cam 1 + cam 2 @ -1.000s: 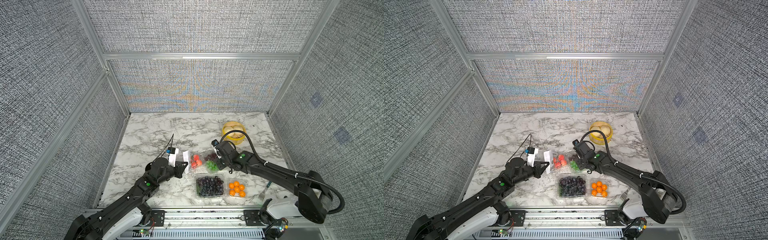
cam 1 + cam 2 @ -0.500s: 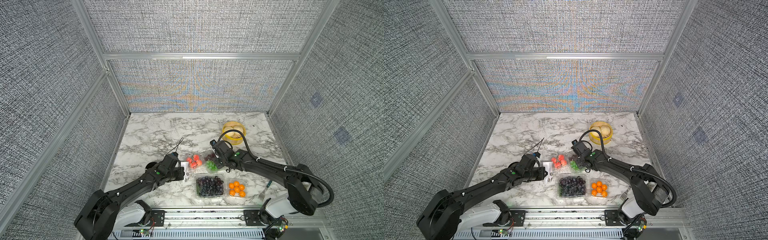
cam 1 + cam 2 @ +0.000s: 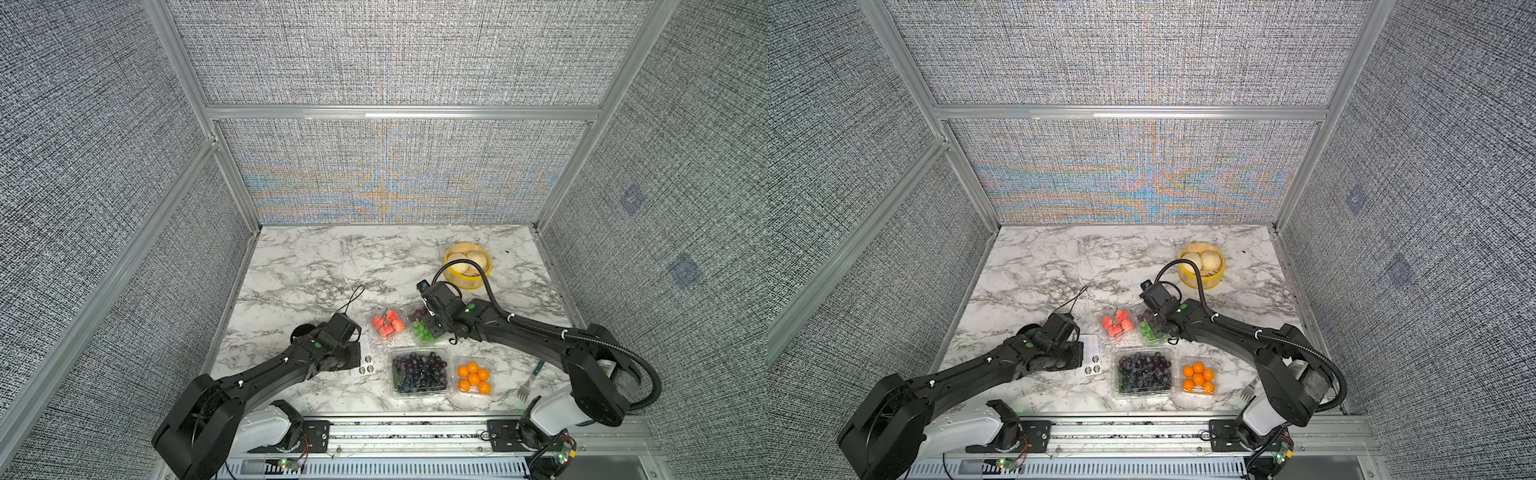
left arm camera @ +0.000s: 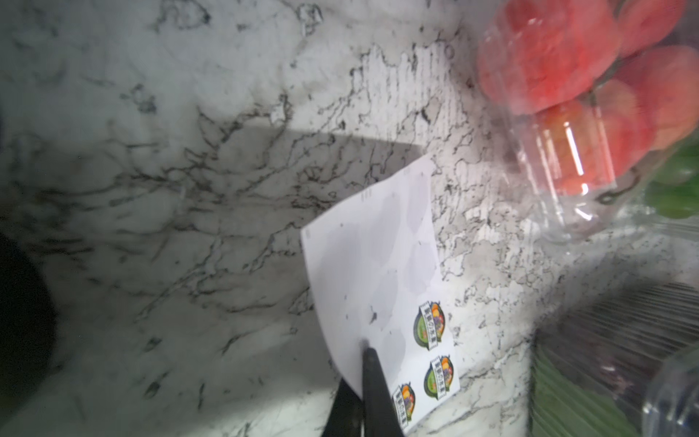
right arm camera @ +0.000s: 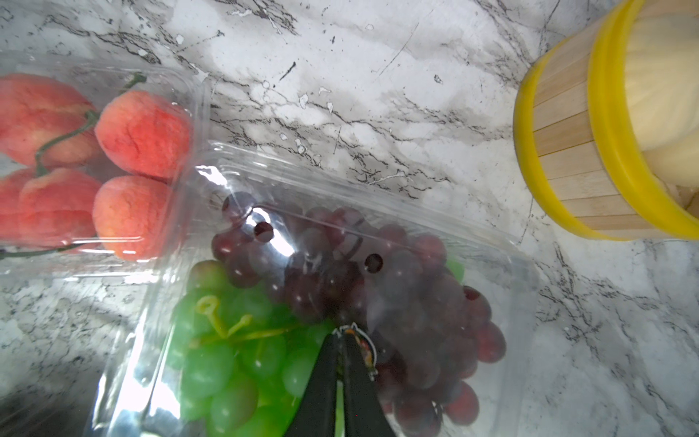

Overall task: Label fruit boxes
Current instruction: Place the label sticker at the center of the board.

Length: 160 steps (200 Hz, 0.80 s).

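Our right gripper (image 5: 342, 336), jaws narrow, presses a small round printed sticker (image 5: 366, 350) onto the clear plastic clamshell of purple-and-green grapes (image 5: 378, 265), mid-table. Our left gripper (image 4: 365, 353), clamped on the white paper sticker sheet (image 4: 378, 246), steadies it at left.

Four fruit boxes (image 3: 1144, 372) grouped at the table's (image 3: 1038, 266) front.
The left gripper (image 3: 1079, 358) is over the sticker sheet (image 3: 1091, 347); the right gripper (image 3: 1158, 330) is at the mixed grape box (image 3: 1144, 332); steamer (image 3: 1201, 266) well apart.
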### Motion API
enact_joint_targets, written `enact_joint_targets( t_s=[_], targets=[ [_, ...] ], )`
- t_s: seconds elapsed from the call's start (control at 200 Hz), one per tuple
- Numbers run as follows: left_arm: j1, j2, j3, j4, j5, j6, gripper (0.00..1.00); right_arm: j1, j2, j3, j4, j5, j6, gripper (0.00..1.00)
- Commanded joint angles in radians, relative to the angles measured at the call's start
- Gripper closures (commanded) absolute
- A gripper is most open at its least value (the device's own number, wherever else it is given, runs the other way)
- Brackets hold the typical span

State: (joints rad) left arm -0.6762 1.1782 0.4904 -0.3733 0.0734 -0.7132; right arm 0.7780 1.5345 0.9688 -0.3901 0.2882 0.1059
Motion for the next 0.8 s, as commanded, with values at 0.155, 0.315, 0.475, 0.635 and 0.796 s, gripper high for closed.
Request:
enact_joint_targets(
  t_s=[0.155,0.315,0.475,0.635,0.796],
  targets=[
    [0.001,-0.094,0.009,-0.113,-0.078,-0.024,0.37,0.024,-0.097,-0.018,0.015,0.014,0.026,0.40],
    [-0.003,-0.129,0.023,-0.164,-0.097,-0.043,0.13,0.021,-0.229,-0.067,0.075,0.018,0.044,0.01],
    [-0.081,-0.087,0.034,-0.094,-0.078,-0.061,0.08,0.015,-0.327,-0.112,0.119,-0.007,0.022,0.01],
    [-0.143,0.032,0.101,-0.105,-0.156,-0.092,0.06,0.010,-0.352,-0.147,0.128,0.000,0.014,0.01],
    [-0.158,0.147,0.158,-0.124,-0.191,-0.104,0.05,0.009,-0.377,-0.175,0.144,0.005,0.014,0.01]
  ],
)
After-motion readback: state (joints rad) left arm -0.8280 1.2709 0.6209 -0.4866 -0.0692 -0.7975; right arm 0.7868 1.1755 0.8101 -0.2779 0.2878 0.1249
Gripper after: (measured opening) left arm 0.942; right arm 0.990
